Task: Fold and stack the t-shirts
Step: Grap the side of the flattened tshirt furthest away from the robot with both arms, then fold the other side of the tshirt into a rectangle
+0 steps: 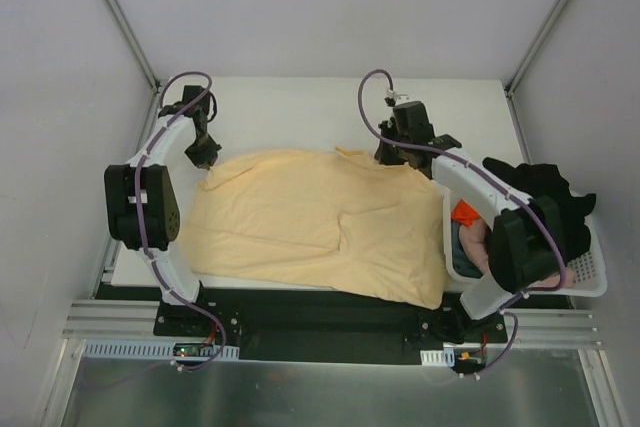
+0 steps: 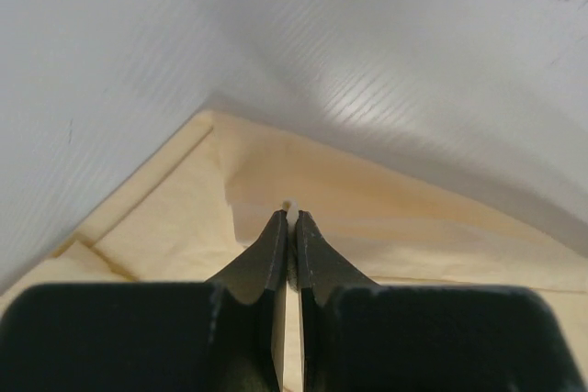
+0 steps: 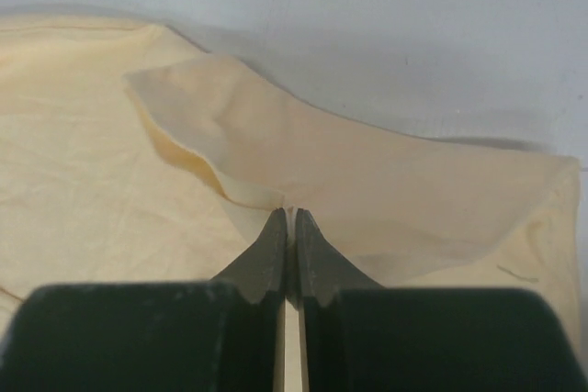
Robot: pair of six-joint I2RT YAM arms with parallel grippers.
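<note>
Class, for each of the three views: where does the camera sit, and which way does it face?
Top: above and behind, looking down on table, shirt, basket; both arms show.
Left wrist: on that arm, looking along the left gripper, shut on the shirt's edge.
Right wrist: same, right gripper pinching a fold.
Shared: the shirt.

White table (image 1: pixel 300 112) under peach-yellow t-shirt (image 1: pixel 310 222)

left hand (image 2: pixel 289 218): pinched closed, low | right hand (image 3: pixel 289 216): pinched closed, low | both arms extended

left gripper (image 2: pixel 291 218): pinching t-shirt (image 2: pixel 386 227) edge (pale yellow) | 2 fingers (image 2: pixel 262 259) pressed together | white surface (image 2: pixel 367 43) behind
</note>
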